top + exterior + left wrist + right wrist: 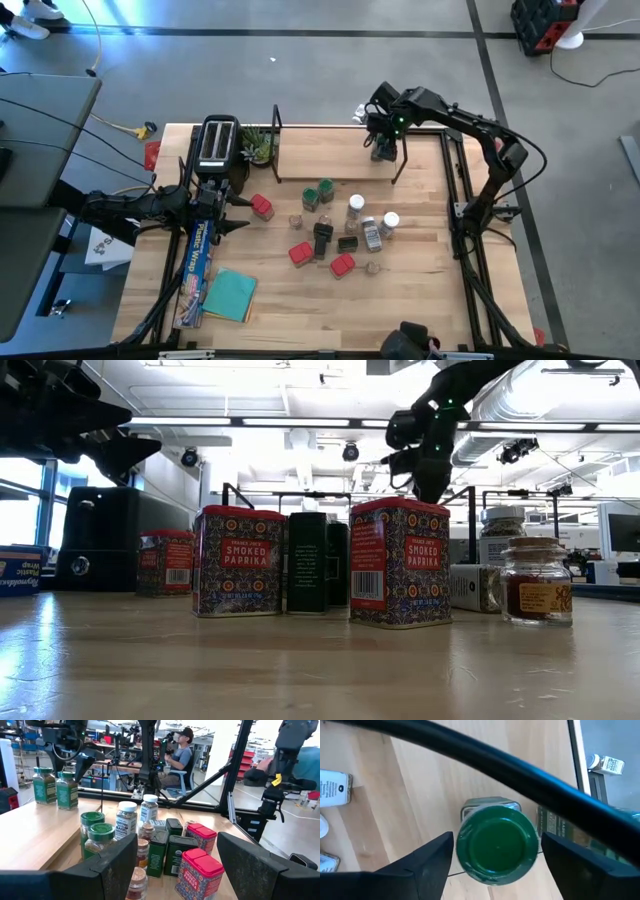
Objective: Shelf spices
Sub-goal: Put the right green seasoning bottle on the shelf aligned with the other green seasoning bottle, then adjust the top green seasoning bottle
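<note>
Fingers of the right gripper (492,857) are standing released either side of a green-lidded jar (496,844) on the shelf (330,160), upper right; lifting straight up should avoid tipping it. Left gripper (240,212) is waiting open.

The low light-wood shelf with thin black wire frame (335,158) lies bare across the upper middle of the high view, blocked only at its right end by green-lidded glass jars (385,150). Below centre, clustered small spice containers (335,228) crowd the table. The black toaster (218,143) and long blue plastic wrap box (197,262) wall off the left.
</note>
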